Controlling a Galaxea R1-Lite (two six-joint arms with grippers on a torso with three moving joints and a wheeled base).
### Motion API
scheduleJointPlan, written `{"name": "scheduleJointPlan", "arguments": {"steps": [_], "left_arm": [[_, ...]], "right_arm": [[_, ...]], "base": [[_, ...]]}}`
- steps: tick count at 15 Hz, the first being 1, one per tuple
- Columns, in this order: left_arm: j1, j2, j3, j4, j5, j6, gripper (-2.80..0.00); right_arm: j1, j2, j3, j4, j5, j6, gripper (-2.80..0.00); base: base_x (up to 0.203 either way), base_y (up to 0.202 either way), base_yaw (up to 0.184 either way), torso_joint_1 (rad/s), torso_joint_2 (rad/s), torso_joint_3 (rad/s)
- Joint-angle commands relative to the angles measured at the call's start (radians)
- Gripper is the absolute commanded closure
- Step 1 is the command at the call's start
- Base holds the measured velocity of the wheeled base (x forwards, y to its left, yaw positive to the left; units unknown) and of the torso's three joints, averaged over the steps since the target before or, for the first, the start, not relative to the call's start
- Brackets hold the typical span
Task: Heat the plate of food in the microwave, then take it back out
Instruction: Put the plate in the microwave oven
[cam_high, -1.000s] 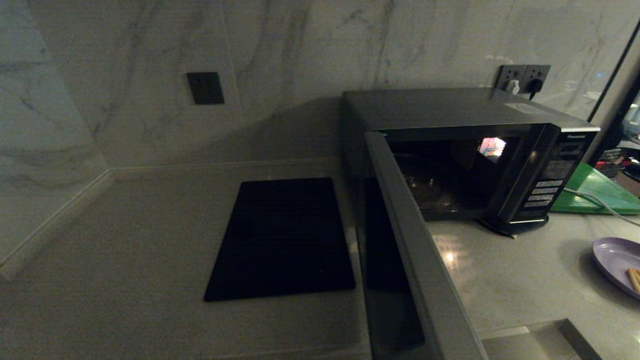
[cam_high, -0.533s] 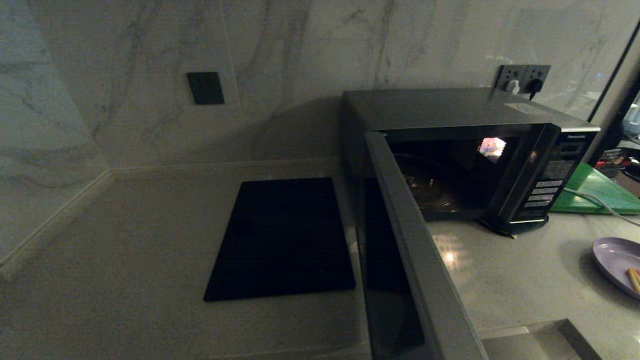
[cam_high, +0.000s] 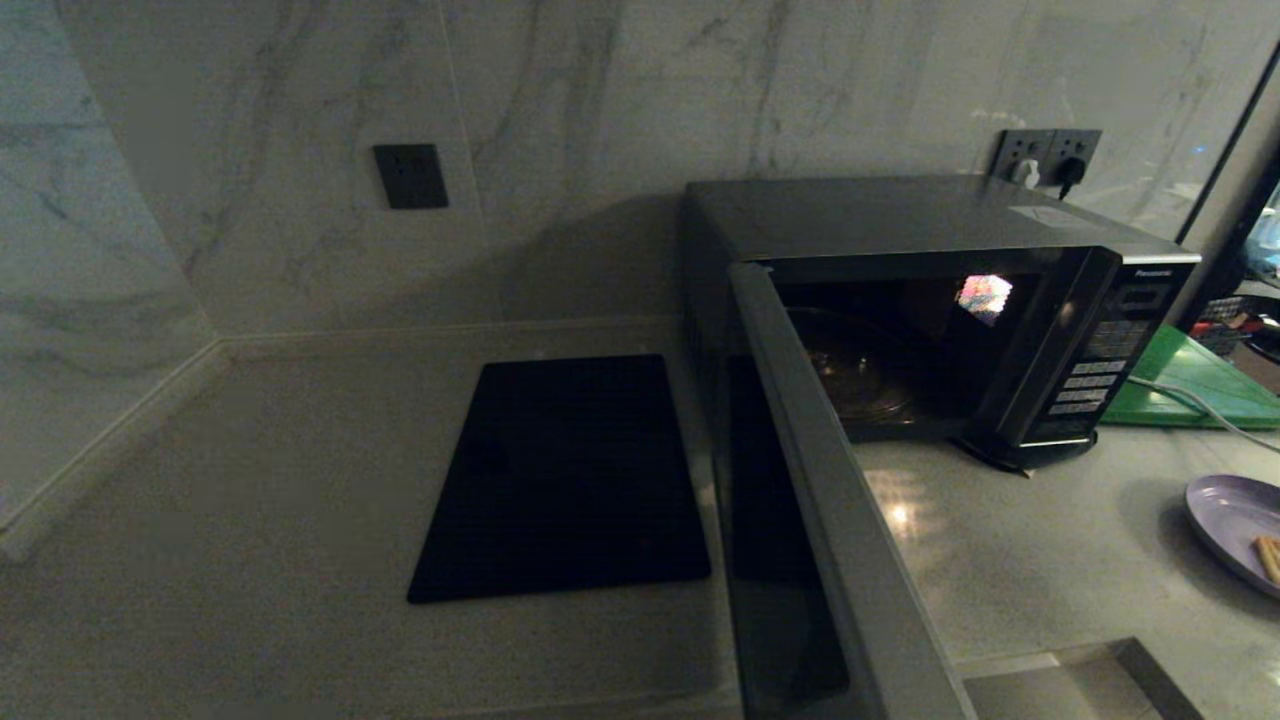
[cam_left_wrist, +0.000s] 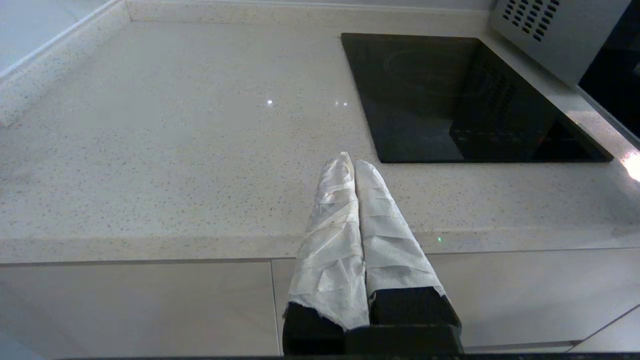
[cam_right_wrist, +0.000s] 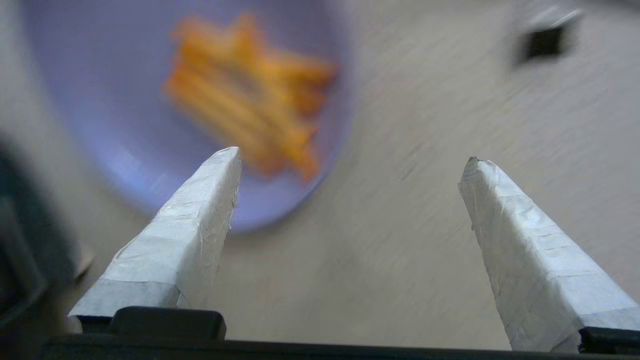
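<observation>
Where the microwave carries its button panel, you can read "Panasonic" at the top corner; the button legends are too small to make out. Your worktop is a pale speckled stone counter set into a corner of grey-veined marble wall. A dark socket plate sits on the back wall, and a double outlet with two plugs is behind the microwave. A flat black slab lies in the counter just beside the microwave's left side.

You see the microwave standing toward the counter's back right, facing the front edge, its long axis running along the back wall. Its door is swung wide toward you, showing the glass turntable bare inside. A green board lies at its right, with a white cable across it.

The plate of food rests on the counter near its right edge, well apart from the microwave, orange-tan sticks piled on it.

Your right gripper hangs above the plate's rim, fingers spread wide with nothing between them. Your left gripper sits parked off the counter's front edge, its taped fingers pressed together, empty.
</observation>
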Motion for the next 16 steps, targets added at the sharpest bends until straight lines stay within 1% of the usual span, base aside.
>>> {"name": "scheduleJointPlan", "arguments": {"steps": [1,2,3,8,16], "left_arm": [[0.0,0.0,0.0,-0.001,0.0,-0.001,0.0],[0.0,0.0,0.0,0.0,0.0,-0.001,0.0],[0.0,0.0,0.0,-0.001,0.0,-0.001,0.0],[0.0,0.0,0.0,-0.001,0.0,-0.001,0.0],[0.0,0.0,0.0,-0.001,0.0,-0.001,0.0]], "right_arm": [[-0.008,0.059,-0.026,0.005,-0.078,0.004,-2.8],[-0.009,0.067,-0.033,0.008,-0.122,0.005,-2.8],[-0.009,0.074,-0.05,0.012,-0.136,0.005,-2.8],[-0.007,0.104,-0.081,0.013,-0.137,0.002,-2.8],[0.007,0.132,-0.113,0.003,-0.108,0.002,-2.8]], "base": [[0.0,0.0,0.0,0.0,0.0,0.0],[0.0,0.0,0.0,0.0,0.0,0.0],[0.0,0.0,0.0,0.0,0.0,0.0],[0.0,0.0,0.0,0.0,0.0,0.0],[0.0,0.0,0.0,0.0,0.0,0.0]]}}
